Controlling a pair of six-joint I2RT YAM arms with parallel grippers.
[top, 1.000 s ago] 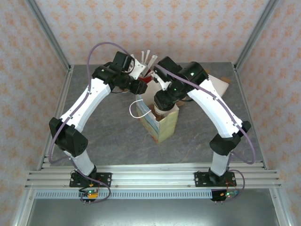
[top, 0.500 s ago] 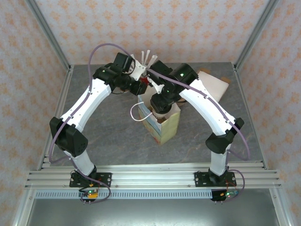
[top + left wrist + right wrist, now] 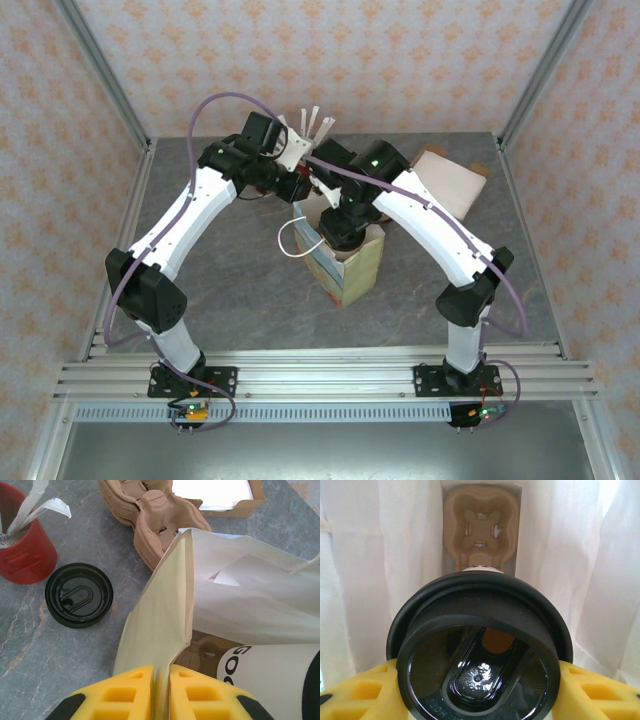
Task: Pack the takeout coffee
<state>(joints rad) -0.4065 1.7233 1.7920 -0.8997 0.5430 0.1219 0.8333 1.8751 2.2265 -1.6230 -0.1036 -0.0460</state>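
Observation:
The takeout coffee (image 3: 480,660), a cream cup with a black lid, hangs inside the mouth of the cream paper bag (image 3: 348,268). My right gripper (image 3: 480,692) is shut on the cup, a yellow finger (image 3: 357,692) on each side of the lid. The white bag walls (image 3: 360,580) surround it, and a brown cup carrier (image 3: 481,525) lies at the bottom. In the left wrist view the cup's lettered side (image 3: 270,677) shows inside the bag. My left gripper (image 3: 161,695) is shut on the bag's upper edge (image 3: 167,605), holding it open.
A loose black lid (image 3: 79,595) and a red cup of white stirrers (image 3: 22,547) sit on the grey table left of the bag. Stacked brown carriers (image 3: 150,520) and a tan box with white paper (image 3: 215,492) lie behind it. Metal frame posts border the table.
My left gripper has closed on the bag's edge. The right arm has brought the cup down into the bag's mouth; the bag stands a little straighter.

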